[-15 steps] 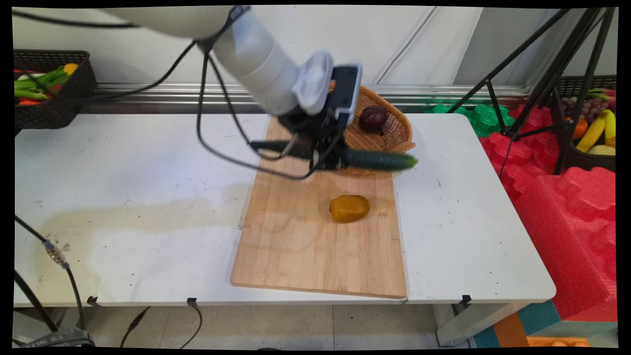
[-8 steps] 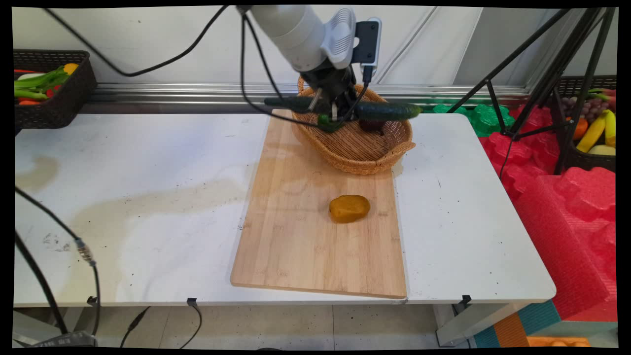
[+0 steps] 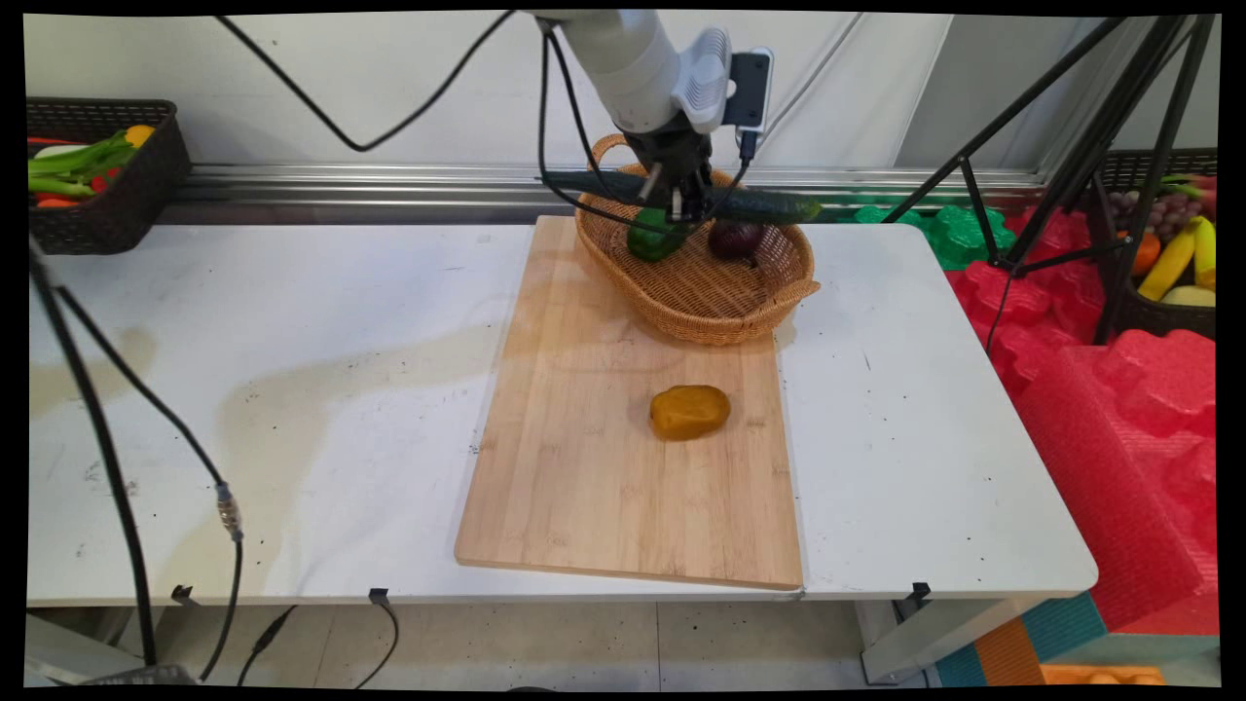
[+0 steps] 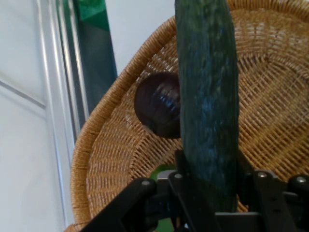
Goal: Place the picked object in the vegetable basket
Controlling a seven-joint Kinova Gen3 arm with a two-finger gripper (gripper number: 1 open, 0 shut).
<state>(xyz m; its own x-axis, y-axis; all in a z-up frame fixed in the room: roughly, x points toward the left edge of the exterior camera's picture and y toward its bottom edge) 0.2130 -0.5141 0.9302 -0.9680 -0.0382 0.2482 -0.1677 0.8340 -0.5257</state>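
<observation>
One long dark green cucumber (image 3: 769, 205) is squeezed tight in the black pincer (image 3: 681, 206). The pincer grips it near its middle, so the cucumber sticks out flat on both sides. It hangs in the air just above the woven basket (image 3: 715, 312), close to the basket's back rim, and does not touch it. In the hand view the cucumber (image 4: 207, 101) runs up the picture from between the pincer's (image 4: 210, 198) fingers, with the basket (image 4: 111, 159) spread out under it.

Two things lie inside the basket. A green pepper (image 3: 650, 239) sits in its left part, right under the pincer. A dark purple onion (image 3: 735, 238) sits in its back part, just right of the pepper and below the cucumber. In the hand view the onion (image 4: 157, 104) peeks out beside the cucumber.

The basket stands on the far end of a wooden board (image 3: 584, 467), and the board lies on the white desk (image 3: 243, 389). A yellow-brown potato (image 3: 689, 411) rests on the board in front of the basket, well apart from it.
</observation>
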